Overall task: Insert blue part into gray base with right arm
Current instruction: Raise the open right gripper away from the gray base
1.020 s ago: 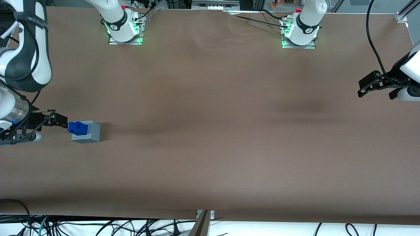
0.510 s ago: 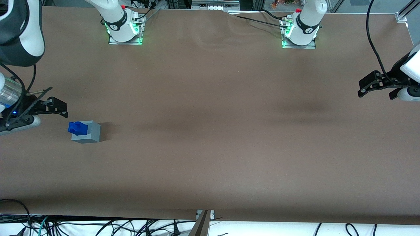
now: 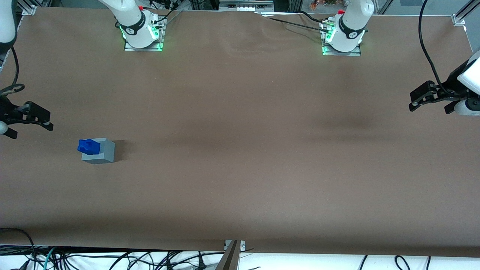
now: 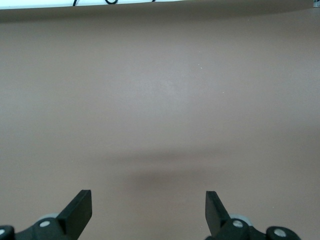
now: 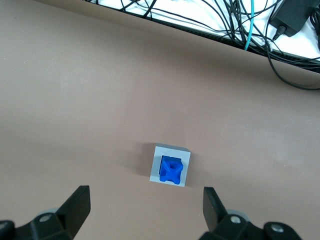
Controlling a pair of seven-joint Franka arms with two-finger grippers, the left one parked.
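Blue part [image 3: 89, 146] seated in gray base [image 3: 99, 151], near the bench's working-arm end, gripper [image 3: 30, 120] raised well clear, fingers spread, empty.

The right arm [image 3: 129, 17] is glossy white with a dark joint band, green-lit base, looping black cable [image 3: 13, 71] and black two-fingered hand [image 3: 28, 118].

Gripper [image 3: 47, 122] apart from gray base [image 3: 101, 152]; table [image 3: 240, 168] bare between.
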